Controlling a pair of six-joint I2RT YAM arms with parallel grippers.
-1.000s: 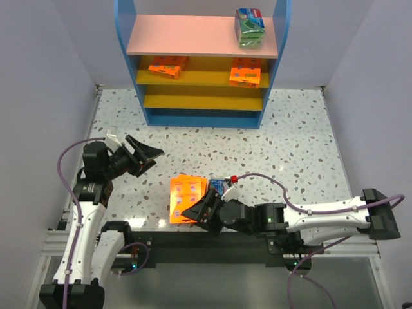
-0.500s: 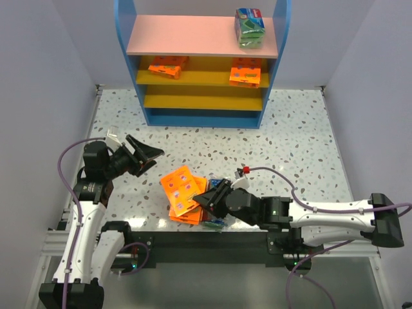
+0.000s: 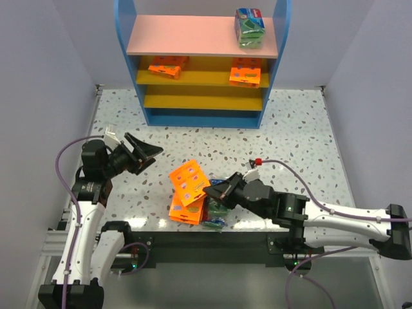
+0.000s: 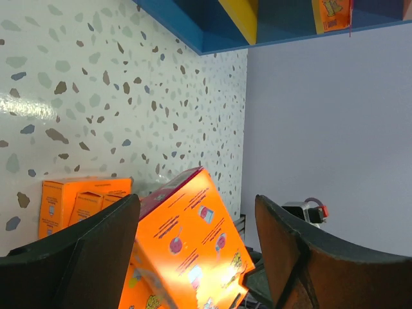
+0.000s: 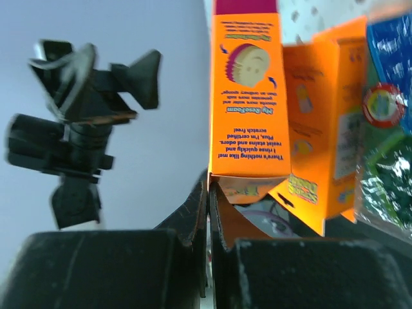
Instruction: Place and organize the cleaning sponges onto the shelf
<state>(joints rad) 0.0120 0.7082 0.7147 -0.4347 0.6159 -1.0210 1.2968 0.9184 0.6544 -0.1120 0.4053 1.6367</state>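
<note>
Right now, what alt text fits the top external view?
The right gripper is shut on the edge of a tilted orange sponge pack above a pile of packs at the table's near edge. The left gripper hangs open; the shelf behind holds orange packs and one green pack.

Upside-down print on the orange pack (image 5: pixel 248 96), top centre of the right wrist view, reads "rinse quickly and resist stains and odors" and "scratch free!". The red logo (image 5: pixel 382 104) on the wrapped pack (image 5: pixel 389 167) at the right edge is unreadable.

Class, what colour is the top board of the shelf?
The top board is pink; the overhead view shows it best.
</note>
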